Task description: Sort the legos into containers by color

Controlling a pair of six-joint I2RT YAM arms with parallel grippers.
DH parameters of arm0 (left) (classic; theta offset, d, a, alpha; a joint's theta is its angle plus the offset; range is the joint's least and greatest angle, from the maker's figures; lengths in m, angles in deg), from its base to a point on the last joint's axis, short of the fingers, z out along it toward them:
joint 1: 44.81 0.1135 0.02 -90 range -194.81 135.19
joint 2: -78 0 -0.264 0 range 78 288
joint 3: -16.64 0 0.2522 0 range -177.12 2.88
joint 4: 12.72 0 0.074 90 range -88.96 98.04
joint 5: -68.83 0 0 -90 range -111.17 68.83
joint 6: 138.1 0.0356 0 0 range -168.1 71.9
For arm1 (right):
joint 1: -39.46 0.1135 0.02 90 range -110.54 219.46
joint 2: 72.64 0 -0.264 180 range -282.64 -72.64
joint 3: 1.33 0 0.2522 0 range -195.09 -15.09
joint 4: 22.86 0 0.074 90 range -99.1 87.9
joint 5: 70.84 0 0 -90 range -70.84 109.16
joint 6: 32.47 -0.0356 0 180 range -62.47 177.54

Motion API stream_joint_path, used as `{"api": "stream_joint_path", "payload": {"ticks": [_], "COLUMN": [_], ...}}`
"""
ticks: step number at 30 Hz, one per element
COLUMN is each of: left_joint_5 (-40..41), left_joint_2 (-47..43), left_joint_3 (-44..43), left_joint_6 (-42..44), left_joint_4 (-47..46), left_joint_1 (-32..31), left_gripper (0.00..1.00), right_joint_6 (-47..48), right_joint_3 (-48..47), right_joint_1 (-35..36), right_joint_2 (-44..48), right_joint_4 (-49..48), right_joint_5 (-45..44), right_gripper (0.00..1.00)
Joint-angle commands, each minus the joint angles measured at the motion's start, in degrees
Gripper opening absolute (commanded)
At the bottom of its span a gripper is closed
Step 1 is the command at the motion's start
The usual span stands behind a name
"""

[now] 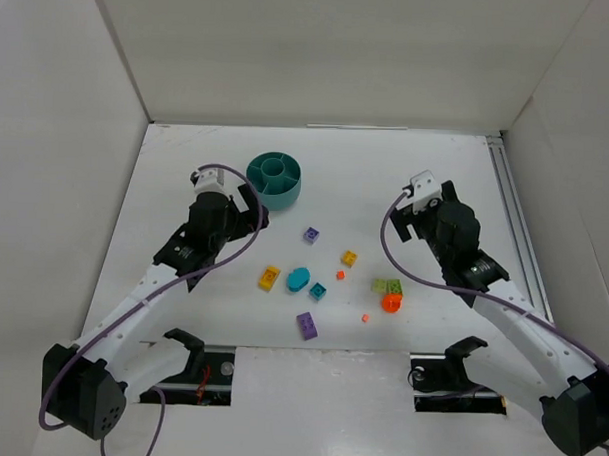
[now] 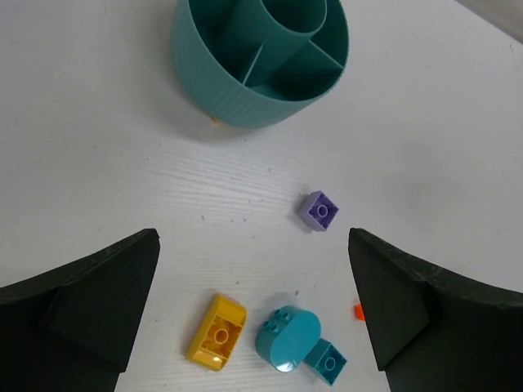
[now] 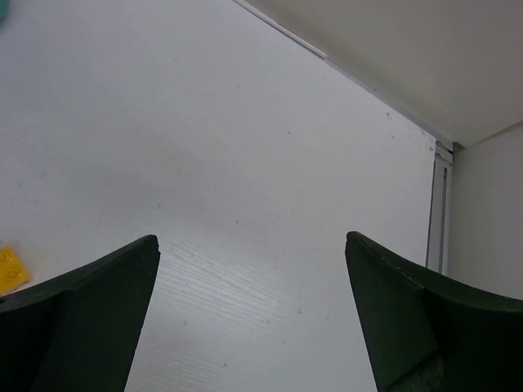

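- Left gripper [image 2: 252,238]: fingers spread wide with nothing between them, hanging above the table [image 2: 106,180] and facing the far side.
- Right gripper [image 3: 250,239]: fingers likewise wide apart and empty, aimed at bare table toward the far right corner. Only a yellow sliver shows at the left edge of its view, so the legos lie off to its left.
- Yellow brick [image 2: 216,332]: flat on the table, just inside the left gripper's left finger. Its long axis runs near-to-far with a slight tilt, so the fingers would close across its short width. Judged the handiest first pick.
- Teal oval piece [image 2: 288,339]: just right of the yellow brick, with a small teal square [image 2: 328,361] close against its right side.
- Purple brick [image 2: 319,211]: farther on, right of centre, between the fingers and the dish.
- Dish [image 2: 237,102]: beyond everything else, almost straight ahead of the left gripper. The compartments in view hold no brick. The left arm is plainly the nearer one; the right stands well apart.
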Motion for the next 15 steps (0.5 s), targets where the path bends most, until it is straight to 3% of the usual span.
{"api": "stream_joint_path", "payload": {"ticks": [1,7,15], "left_joint_5": [0.1,7.12,6.95], "left_joint_2": [1.04,7.02,11.51], "left_joint_3": [-0.91,-2.4,0.57], "left_joint_6": [-3.66,-9.12,-12.47], "left_joint_4": [2.01,8.25,9.86], "left_joint_1": [-2.52,-10.35,-13.78], "left_gripper": [1.0,1.0,0.96], "right_joint_6": [-0.58,-3.82,-4.44], "right_joint_3": [0.06,0.68,1.29], "right_joint_1": [0.57,0.57,0.57], "right_joint_2": [2.23,1.7,2.76], "right_joint_4": [-2.45,-2.45,-1.22], "right_joint_5": [1.18,-4.34,-5.16], "right_gripper": [1.0,1.0,1.0]}}
